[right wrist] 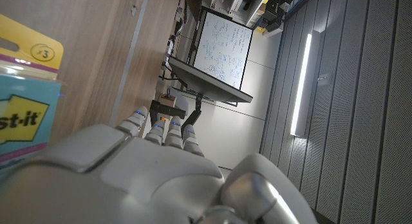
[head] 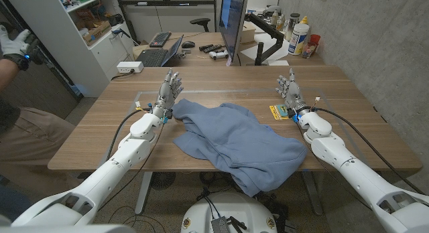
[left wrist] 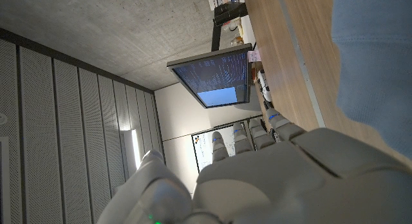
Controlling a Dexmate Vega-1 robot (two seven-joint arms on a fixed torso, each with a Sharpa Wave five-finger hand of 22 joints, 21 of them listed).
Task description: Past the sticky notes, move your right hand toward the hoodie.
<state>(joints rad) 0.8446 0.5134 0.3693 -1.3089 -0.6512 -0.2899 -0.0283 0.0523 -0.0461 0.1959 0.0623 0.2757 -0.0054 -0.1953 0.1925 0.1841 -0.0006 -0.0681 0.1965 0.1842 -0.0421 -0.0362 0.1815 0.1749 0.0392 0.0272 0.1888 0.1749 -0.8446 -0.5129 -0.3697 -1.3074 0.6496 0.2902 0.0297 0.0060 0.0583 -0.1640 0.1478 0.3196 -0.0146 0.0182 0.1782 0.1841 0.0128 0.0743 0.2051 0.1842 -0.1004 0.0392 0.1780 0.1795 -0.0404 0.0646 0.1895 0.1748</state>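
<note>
The right hand (head: pixel 291 92) stands on the right side of the table (head: pixel 348 86), fingers forward and a little apart, holding nothing. Just to its left and a bit nearer lies the pack of sticky notes (head: pixel 279 112), yellow and blue. Left of that again, the blue hoodie (head: pixel 234 142) lies in a heap across the middle of the table, with one part hanging over the near edge.

To do this step well, the robot should likely slide the hand left, staying a little above the wood. It should go over or around the pack, so the pack does not get pushed. It should slow down as it nears the cloth.

The left hand (head: pixel 167 94) stands at the far left corner of the hoodie, fingers forward and apart, empty too. Whether it touches the cloth is hard to tell.

In the right wrist view the pack (right wrist: pixel 22 121) is cut off at the edge. The palms of both hands face each other and show in the wrist views.
</note>
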